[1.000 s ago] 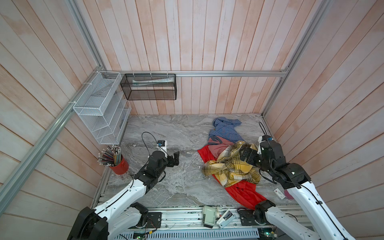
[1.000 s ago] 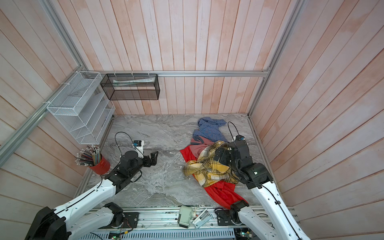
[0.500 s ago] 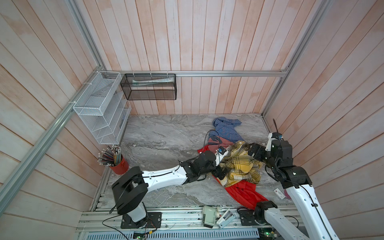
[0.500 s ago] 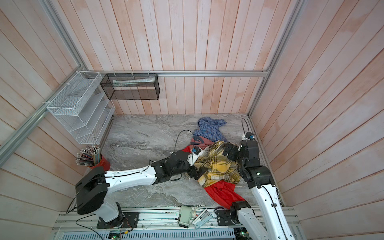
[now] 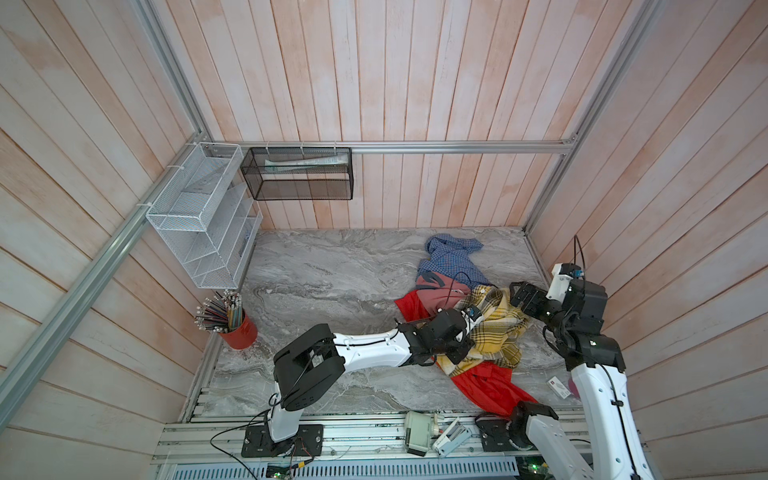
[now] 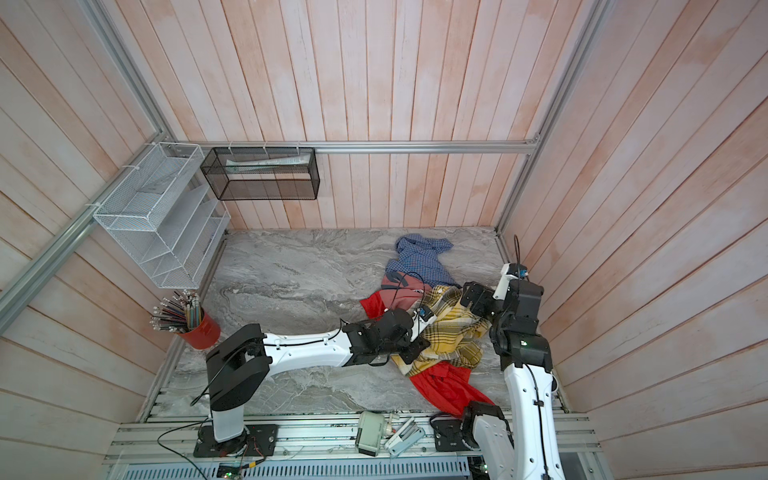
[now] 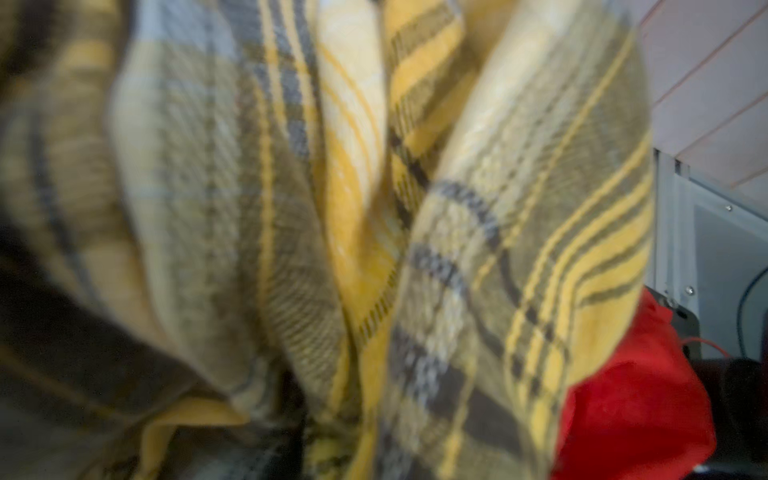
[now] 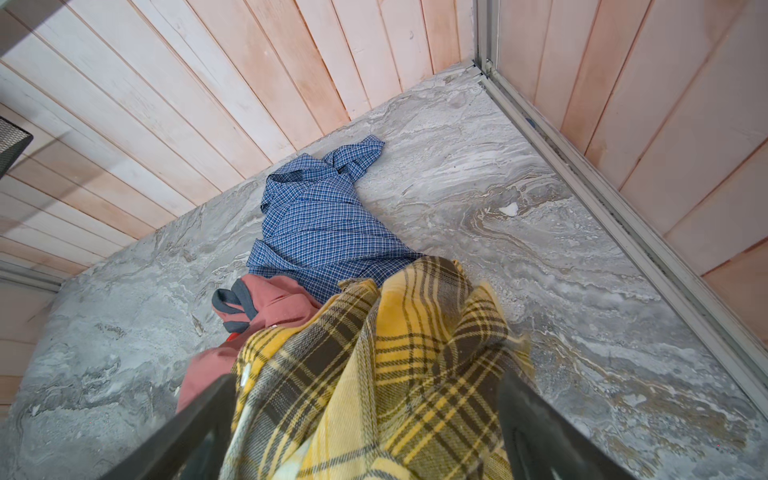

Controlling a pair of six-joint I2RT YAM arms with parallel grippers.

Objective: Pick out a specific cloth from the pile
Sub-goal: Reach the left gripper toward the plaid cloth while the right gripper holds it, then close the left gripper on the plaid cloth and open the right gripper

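Note:
The cloth (image 5: 494, 328) (image 6: 449, 332) is a yellow plaid shirt, heaped on top of the pile at the right of the marble table. Under it lie a red garment (image 5: 486, 386), a pink one (image 5: 432, 286) and a blue checked shirt (image 5: 449, 262). My left gripper (image 5: 459, 351) (image 6: 411, 351) is pushed into the cloth's left edge. Plaid folds (image 7: 374, 208) fill the left wrist view and hide the jaws. My right gripper (image 5: 521, 301) (image 8: 368, 377) hangs at the cloth's far right end, its fingers (image 8: 199, 424) wide apart with plaid cloth (image 8: 395, 374) bunched between them.
A red cup of pencils (image 5: 232, 328) stands at the table's left edge. A white wire rack (image 5: 199, 216) and a black mesh basket (image 5: 297, 174) hang on the walls. The right wall rail (image 8: 623, 216) runs close to the pile. A small card (image 5: 559, 384) lies near the right arm.
My left arm swung from the left of the table across to the pile and pushed into the plaid cloth. My right gripper drew back toward the right wall, still wide open.

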